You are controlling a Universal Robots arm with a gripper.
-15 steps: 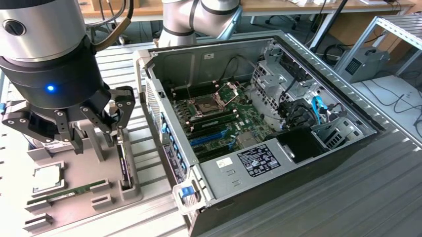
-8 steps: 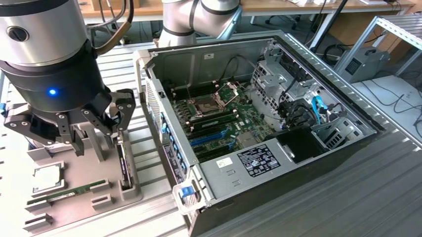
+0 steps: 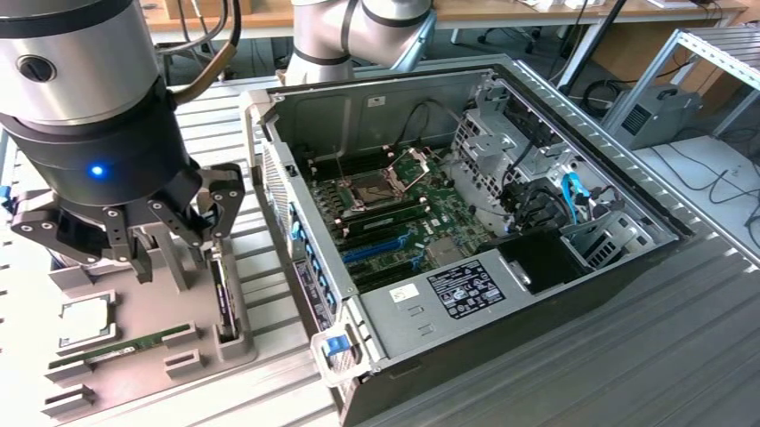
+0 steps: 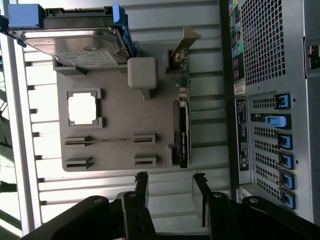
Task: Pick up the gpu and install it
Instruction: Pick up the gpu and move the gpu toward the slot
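Tool [image 3: 178, 245]: hovered above the grey holder tray [image 3: 142, 316], fingers spread wide, nothing held; in the wrist view hung just short of the card's near end

Gpu [image 4: 182, 135]: stood on its long edge in a slot on the tray's side nearest the computer case [image 3: 475, 222], untouched, silver bracket [image 4: 181, 47] at the end away from the tool

Tray neighbours: hard drive [image 4: 75, 45], processor [image 4: 82, 109] and memory stick [image 4: 110, 140], all set apart from the gpu

Case: lay open on the ribbed tabletop [image 3: 665, 356], motherboard exposed, blue expansion slots [image 3: 380, 249] apparently vacant

Stiffness: judged rigid, a flat board unlikely to flex under a light pinch

Weight: judged light to moderate, heavier toward the cooler face

Fragility: judged high; bare components and the seated lower edge best spared any pressure or scraping

Surface: judged smooth on the black cooler, so likely to slip if pinched weakly

Hold: judged best taken across the two flat faces near mid-length of the upper edge, clear of the bracket, lifted straight out of the slot without twisting
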